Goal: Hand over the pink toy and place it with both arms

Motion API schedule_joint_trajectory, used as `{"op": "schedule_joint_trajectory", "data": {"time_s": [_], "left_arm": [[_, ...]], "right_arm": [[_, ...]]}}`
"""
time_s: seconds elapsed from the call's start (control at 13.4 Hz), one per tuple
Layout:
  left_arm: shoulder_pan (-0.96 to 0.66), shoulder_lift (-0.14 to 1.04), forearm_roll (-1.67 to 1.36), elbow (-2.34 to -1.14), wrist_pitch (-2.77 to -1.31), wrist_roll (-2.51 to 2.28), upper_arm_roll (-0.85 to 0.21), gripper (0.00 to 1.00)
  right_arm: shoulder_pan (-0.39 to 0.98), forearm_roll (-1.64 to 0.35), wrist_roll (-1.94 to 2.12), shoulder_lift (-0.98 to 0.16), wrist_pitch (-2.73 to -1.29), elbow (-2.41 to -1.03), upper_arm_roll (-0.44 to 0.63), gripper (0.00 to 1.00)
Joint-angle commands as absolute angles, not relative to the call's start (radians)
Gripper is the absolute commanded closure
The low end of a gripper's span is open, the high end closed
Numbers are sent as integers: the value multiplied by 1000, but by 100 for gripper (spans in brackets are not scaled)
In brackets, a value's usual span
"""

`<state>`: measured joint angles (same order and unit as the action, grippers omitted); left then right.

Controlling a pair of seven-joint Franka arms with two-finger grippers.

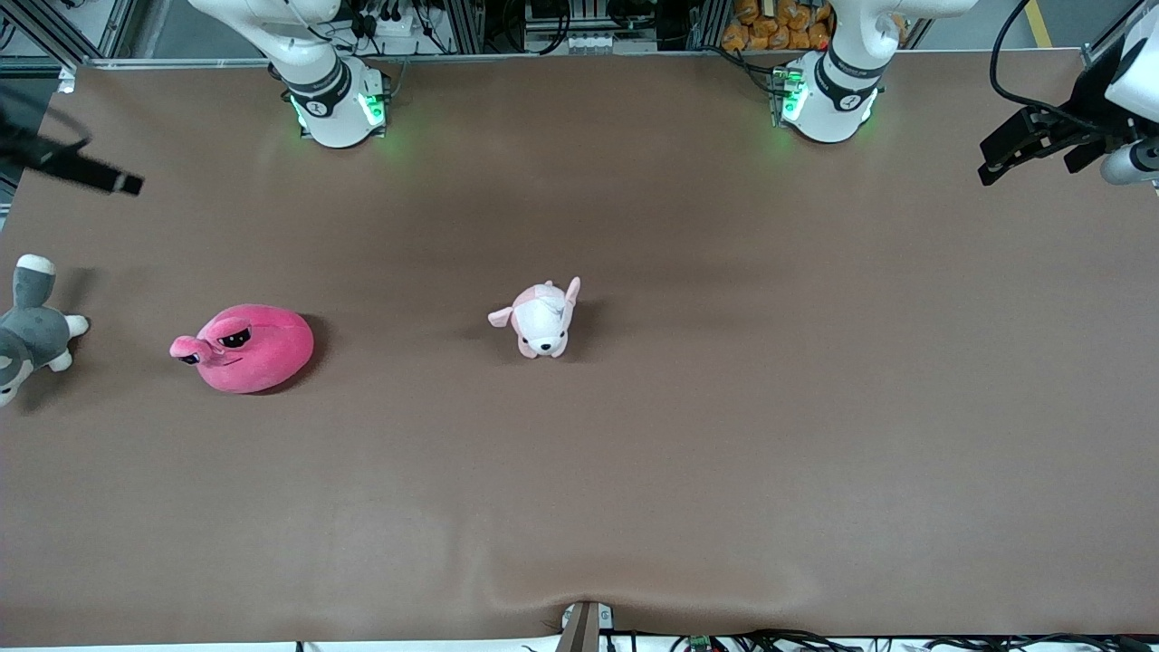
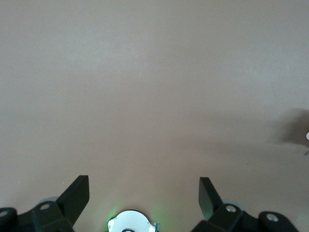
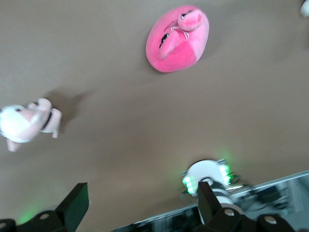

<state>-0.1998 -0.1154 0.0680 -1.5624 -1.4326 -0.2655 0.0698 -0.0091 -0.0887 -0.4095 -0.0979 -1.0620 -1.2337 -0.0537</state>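
**Pink toy resting on table, both grippers empty and raised**

The pink toy lies on the brown table toward the right arm's end, resting on its own with nothing touching it. Its dark eyes show on the side turned toward the table's edge at that end. In the right wrist view the same toy sits free on the surface, well apart from the gripper fingers.

The right gripper is up in the air over the table's edge at the right arm's end. Its fingers stand spread wide, with nothing between them. It holds nothing.

The left gripper hangs over the table's edge at the left arm's end, well apart from every toy. Its fingers are likewise spread wide and empty; only bare table surface shows beneath them.

A pale pink-and-white puppy plush sits near the middle of the table, between the two arms' ends and well apart from the pink toy. A grey-and-white plush animal lies at the table's edge at the right arm's end, near the pink toy but not touching it, partly cut off by the front view's border.
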Motion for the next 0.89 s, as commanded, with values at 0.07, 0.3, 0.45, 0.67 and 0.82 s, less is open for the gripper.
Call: {"op": "schedule_joint_trajectory", "data": {"time_s": [0.07, 0.3, 0.45, 0.67, 0.82], "left_arm": [[-154, -141, 69, -1586, -1447, -250, 69, 0], [-149, -141, 69, -1585, -1447, -253, 71, 0], [-149, -141, 69, -1588, -1445, -253, 71, 0], [-149, -140, 69, -1588, -1433, -255, 69, 0], [-150, -140, 69, -1588, -1430, -247, 63, 0]], "right_arm": [[71, 27, -205, 32, -1133, -1391, -43, 0], [19, 20, 19, 207, -1378, -1685, -2, 0], [14, 20, 63, 247, -1416, -1730, 11, 0], [21, 20, 52, 218, -1422, -1651, 9, 0], [20, 22, 54, 129, -1408, -1530, 8, 0]]}}
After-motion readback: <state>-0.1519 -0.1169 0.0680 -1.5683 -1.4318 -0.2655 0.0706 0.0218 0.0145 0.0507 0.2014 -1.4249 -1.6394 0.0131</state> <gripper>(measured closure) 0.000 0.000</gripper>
